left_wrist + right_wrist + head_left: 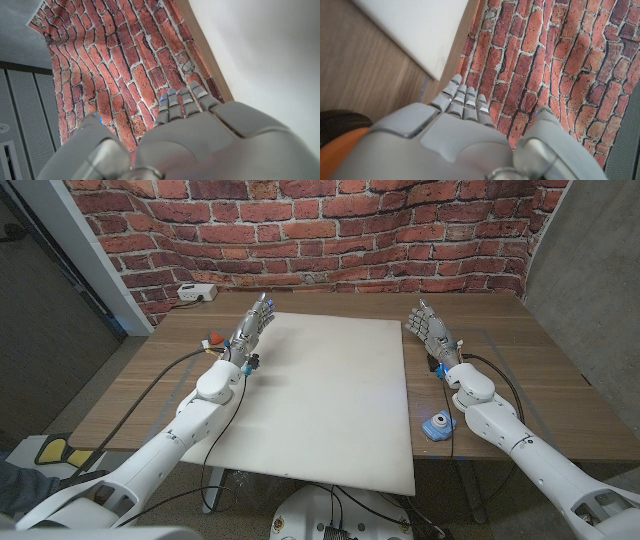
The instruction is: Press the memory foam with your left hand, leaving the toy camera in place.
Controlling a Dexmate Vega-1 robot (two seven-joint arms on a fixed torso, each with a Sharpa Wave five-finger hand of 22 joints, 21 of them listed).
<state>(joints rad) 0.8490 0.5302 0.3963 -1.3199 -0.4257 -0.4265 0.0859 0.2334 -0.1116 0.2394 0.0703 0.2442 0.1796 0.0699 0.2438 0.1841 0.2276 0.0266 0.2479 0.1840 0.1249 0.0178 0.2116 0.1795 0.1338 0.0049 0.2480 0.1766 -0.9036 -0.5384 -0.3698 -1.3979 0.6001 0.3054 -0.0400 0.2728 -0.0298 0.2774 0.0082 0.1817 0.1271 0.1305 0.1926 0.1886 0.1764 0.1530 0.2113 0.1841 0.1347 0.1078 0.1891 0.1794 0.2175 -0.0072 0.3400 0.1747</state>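
Both arms staged either side of the foam, nothing pressed yet.
Left hand [253, 325] is empty, fingers extended, at the far-left edge of the memory foam [330, 395], likely set to move in and push down. Right hand [430, 330] also empty, fingers extended, off the pad; toy camera [436, 423] sits just beside the foam's right edge, left of the right forearm.

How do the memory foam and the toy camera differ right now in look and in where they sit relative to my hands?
The memory foam is a big white flat slab spanning the table's middle; the toy camera is small, blue and rounded. The foam's far left corner lies by the left hand; the camera sits off the foam's right edge, beside the right forearm, nearer than the right hand. Neither is held.
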